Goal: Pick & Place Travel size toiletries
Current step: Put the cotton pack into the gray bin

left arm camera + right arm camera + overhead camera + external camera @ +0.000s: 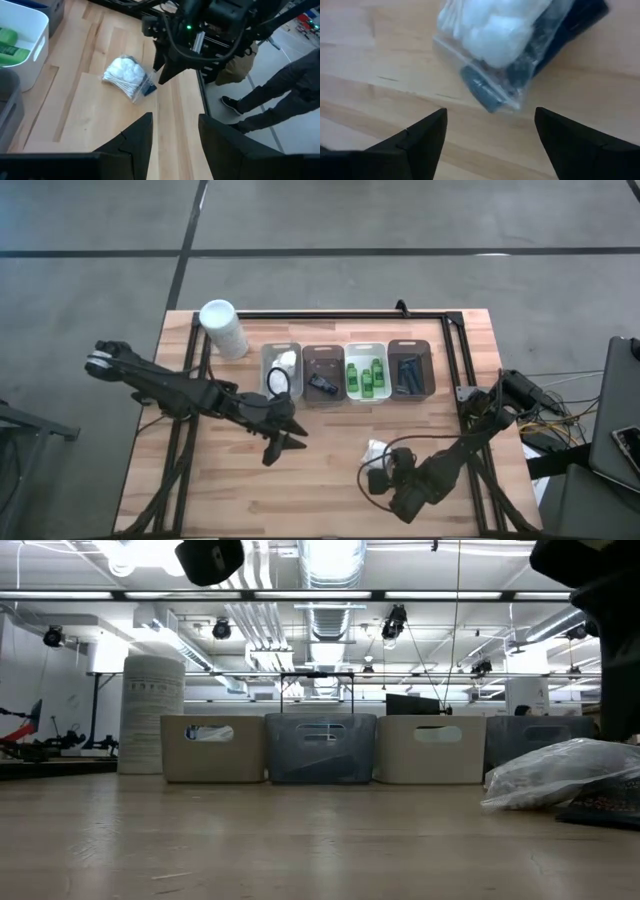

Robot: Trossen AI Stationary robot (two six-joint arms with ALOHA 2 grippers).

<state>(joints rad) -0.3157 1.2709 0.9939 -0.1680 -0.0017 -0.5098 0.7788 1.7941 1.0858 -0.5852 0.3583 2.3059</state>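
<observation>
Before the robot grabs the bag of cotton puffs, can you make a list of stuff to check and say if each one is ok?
1. Right gripper open: ok, its fingers stand wide apart.
2. Right gripper aimed at the clear packet of white puffs: ok, the packet lies on the table just ahead of the fingers.
3. Packet free to lift: cannot tell, a small flat black piece lies partly under it.
4. Left gripper out of the way: ok, it is off to the side, open.
5. Tray with puffs has room: cannot tell, the left arm covers part of it.
</observation>
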